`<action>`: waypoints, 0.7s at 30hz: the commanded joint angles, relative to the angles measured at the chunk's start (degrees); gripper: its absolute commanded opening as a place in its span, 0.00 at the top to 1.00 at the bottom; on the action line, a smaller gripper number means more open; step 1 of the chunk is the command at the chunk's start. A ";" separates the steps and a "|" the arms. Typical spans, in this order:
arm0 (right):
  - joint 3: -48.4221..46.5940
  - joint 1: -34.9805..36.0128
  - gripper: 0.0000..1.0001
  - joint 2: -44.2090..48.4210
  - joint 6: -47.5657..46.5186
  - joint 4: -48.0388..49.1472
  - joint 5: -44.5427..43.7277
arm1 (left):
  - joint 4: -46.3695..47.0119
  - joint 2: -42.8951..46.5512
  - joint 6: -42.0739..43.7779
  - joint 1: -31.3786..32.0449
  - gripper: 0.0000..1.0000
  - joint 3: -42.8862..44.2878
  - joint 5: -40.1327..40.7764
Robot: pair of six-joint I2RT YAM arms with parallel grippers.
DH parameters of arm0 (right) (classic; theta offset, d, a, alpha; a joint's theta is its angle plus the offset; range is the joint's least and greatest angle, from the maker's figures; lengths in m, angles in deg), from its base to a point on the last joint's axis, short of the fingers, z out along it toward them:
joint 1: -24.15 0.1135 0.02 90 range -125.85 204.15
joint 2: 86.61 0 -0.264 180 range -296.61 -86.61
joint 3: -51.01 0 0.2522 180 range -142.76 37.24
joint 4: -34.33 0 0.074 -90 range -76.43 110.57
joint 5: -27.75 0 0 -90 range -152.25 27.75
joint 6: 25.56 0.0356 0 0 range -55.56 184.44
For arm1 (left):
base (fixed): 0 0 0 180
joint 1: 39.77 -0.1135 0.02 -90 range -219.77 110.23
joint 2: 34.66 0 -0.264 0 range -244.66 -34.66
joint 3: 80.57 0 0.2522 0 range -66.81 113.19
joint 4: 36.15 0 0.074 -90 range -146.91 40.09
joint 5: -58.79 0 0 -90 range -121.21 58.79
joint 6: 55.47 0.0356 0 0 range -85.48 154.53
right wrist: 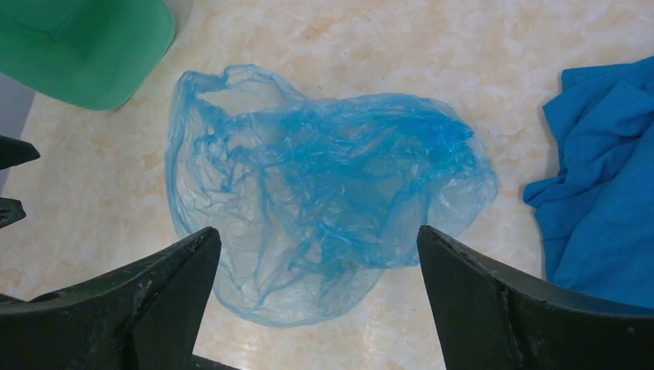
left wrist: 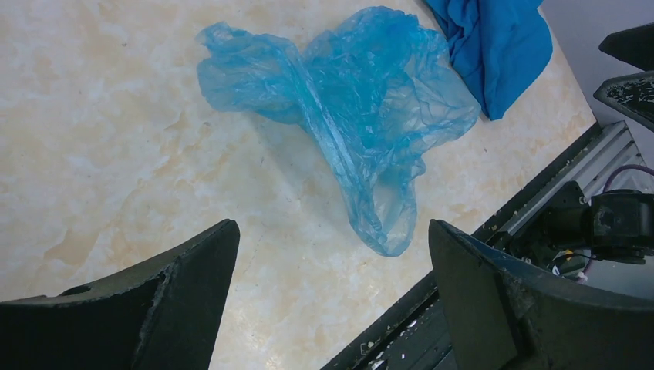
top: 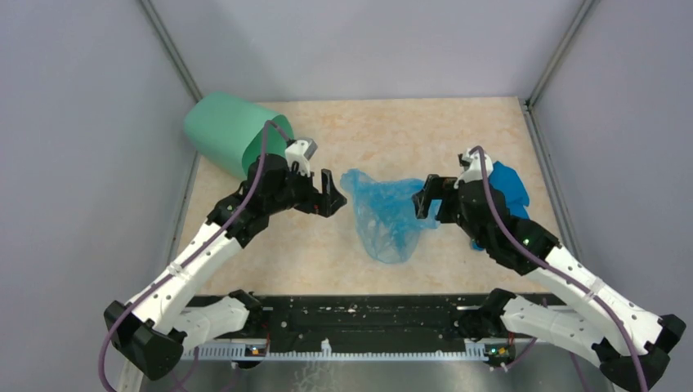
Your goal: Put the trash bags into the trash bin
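The light blue trash bag (top: 386,214) lies limp and crumpled on the middle of the table; it also shows in the left wrist view (left wrist: 362,116) and the right wrist view (right wrist: 316,193). The mint-green trash bin (top: 227,132) lies on its side at the back left, and a corner of it shows in the right wrist view (right wrist: 85,46). My left gripper (top: 333,196) is open and empty just left of the bag. My right gripper (top: 425,200) is open and empty just right of it. Neither touches the bag.
A crumpled dark blue cloth (top: 507,189) lies at the right, behind my right arm; it also shows in the left wrist view (left wrist: 493,46) and the right wrist view (right wrist: 601,193). Grey walls enclose the table. A black rail (top: 368,314) runs along the near edge.
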 commanded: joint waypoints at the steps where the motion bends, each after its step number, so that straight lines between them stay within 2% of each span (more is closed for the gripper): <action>1: -0.77 0.35 0.01 -0.87 1.91 0.66 0.41 | 0.67 0.82 -0.78 0.01 0.02 0.56 2.10; 8: -1.84 0.35 0.01 -1.54 1.47 -0.20 -0.88 | -0.60 1.99 -2.23 0.03 0.01 -1.10 4.14; 15: -4.53 0.51 0.01 -7.28 -0.35 -0.31 4.87 | 2.69 4.59 -3.78 -0.05 0.02 -5.29 3.97; 21: -7.24 1.98 0.02 -11.40 -1.48 1.02 5.66 | 2.19 3.75 -5.82 -0.10 0.02 -6.74 5.88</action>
